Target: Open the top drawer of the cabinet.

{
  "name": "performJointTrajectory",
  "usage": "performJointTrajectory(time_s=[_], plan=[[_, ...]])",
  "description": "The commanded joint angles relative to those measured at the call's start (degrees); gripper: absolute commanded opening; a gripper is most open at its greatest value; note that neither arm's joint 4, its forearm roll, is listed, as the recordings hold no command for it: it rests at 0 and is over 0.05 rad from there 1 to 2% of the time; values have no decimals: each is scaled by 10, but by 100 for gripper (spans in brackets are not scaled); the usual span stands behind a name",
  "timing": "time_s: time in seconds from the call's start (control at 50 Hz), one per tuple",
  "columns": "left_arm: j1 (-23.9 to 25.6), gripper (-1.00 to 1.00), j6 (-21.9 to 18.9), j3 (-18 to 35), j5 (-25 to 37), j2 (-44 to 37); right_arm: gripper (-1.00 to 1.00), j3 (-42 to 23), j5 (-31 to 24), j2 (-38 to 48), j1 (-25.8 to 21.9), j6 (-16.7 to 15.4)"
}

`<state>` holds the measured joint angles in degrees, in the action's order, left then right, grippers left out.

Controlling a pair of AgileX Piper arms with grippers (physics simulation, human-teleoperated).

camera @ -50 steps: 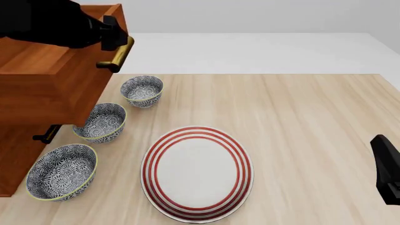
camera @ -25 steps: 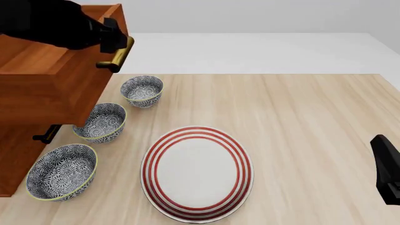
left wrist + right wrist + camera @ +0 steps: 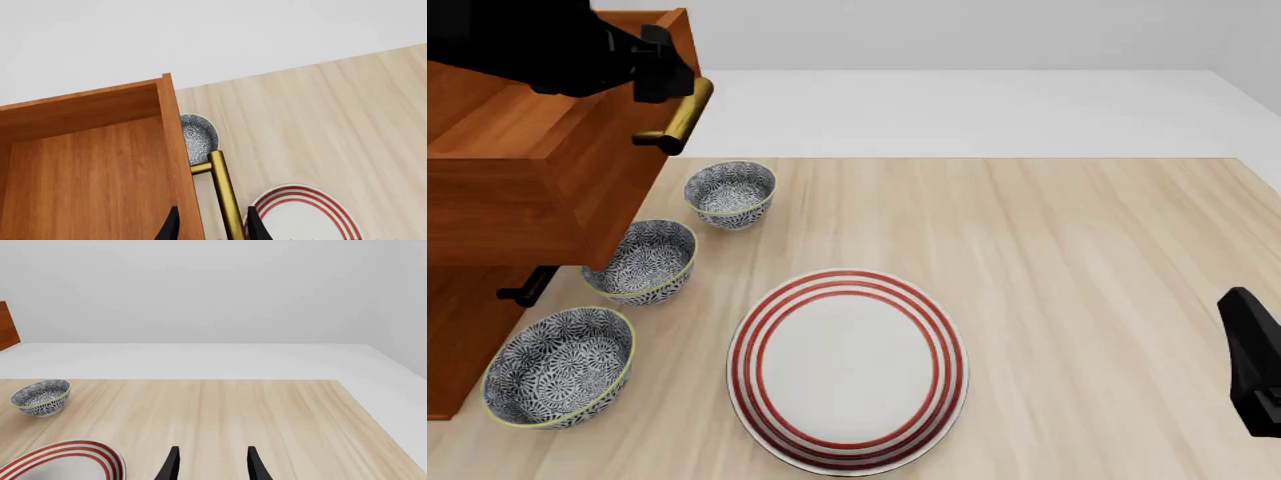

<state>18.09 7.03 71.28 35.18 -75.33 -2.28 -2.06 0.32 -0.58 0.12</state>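
The cabinet [image 3: 461, 330] stands at the table's left edge. Its top drawer [image 3: 534, 180] is pulled far out over the table and shows a plain wood interior [image 3: 87, 170]. The brass bar handle [image 3: 681, 115] runs along the drawer's front. My left gripper [image 3: 657, 62] is just above the handle's far end. In the left wrist view the gripper [image 3: 212, 227] is open, with its fingers [image 3: 255, 227] on either side of the handle [image 3: 225, 195] and front panel, and not clamped. My right gripper [image 3: 212, 467] is open and empty over the table at the near right [image 3: 1254, 370].
Three patterned bowls [image 3: 730, 192] [image 3: 645, 258] [image 3: 558, 365] sit in a row beside the cabinet, partly under the drawer. A red-ringed oval plate [image 3: 847, 368] lies at the front middle. A lower drawer's dark handle [image 3: 527, 285] sticks out below.
My left gripper has lifted slightly off the handle's far end. The drawer stays pulled out. The right arm has not moved.
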Motion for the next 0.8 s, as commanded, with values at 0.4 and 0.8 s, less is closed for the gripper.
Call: performJointTrajectory(time_s=[0.4,0.8], plan=[[41,100,-41,77,18,38,100,0,0,0,0,0],[46,100,-35,82,22,55,100,0,0,0,0,0]])
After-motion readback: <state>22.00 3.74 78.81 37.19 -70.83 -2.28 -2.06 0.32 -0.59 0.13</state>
